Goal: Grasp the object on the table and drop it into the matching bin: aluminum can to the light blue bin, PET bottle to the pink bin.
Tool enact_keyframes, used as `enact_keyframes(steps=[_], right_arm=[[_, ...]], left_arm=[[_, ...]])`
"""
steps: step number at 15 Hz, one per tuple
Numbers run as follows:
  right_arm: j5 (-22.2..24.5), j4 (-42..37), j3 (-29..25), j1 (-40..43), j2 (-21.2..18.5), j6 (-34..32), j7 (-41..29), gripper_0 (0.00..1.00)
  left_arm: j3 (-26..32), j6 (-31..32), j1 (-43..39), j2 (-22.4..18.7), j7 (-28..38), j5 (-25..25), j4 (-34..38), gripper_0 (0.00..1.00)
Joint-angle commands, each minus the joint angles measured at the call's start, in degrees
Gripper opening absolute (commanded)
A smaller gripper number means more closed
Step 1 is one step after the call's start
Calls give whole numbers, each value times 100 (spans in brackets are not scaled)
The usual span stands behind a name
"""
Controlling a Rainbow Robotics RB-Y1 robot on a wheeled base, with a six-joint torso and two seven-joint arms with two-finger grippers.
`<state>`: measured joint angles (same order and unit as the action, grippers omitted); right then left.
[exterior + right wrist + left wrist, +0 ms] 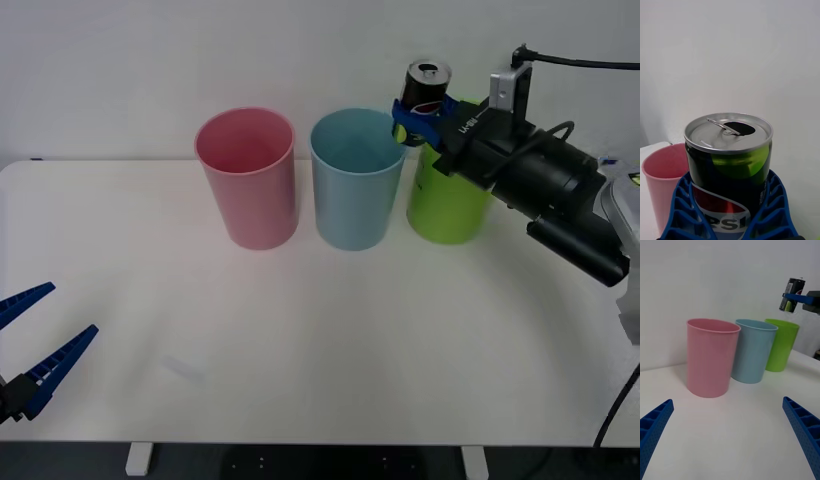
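While the aluminum can (428, 85) hangs upright in the air, clamped low on its body between the blue ribbed fingers of the right gripper (418, 118), it sits above the gap where the light blue bin (357, 180) meets the lime green bin (449, 200), closer to the green rim than to the blue mouth's centre. In the right wrist view the can (729, 165) shows its silver top with the tab pushed in, a yellow-green patch below the rim, and the fingers (683, 210) cupping both sides of its lower half; the pink bin (663, 180) stands beyond it.

The step in hand looks like the carry to the drop point, and the release is not yet safe. Judged from the front view, letting go now could send the can onto the light blue bin's rim or into the green one. The arm would do well to shift the can toward the pink bin (247, 178) until it hangs squarely over the light blue bin's opening, keep it upright, lower it nearer the mouth if there is room, and only then spread the fingers. A light empty can may bounce, so a low drop is the safer choice.

Next to the light blue bin on its other side stands the pink bin, all three in a row at the back of the table (300, 350). Well away from the light blue bin, at the near left edge of the table, the left gripper (30, 345) waits with its fingers spread wide, holding nothing.
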<state>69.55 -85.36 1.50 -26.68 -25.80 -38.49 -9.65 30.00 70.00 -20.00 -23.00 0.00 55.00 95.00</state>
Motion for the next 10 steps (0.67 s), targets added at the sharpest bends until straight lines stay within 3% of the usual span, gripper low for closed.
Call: enact_keyframes(steps=[1,10], right_arm=[[269,459,0,-391,233,26,7,0],[691,1619,8,-1296,787,228,69,0]], left_arm=[[0,0,0,0,0,0,0,100],[0,0,0,0,0,0,0,100]])
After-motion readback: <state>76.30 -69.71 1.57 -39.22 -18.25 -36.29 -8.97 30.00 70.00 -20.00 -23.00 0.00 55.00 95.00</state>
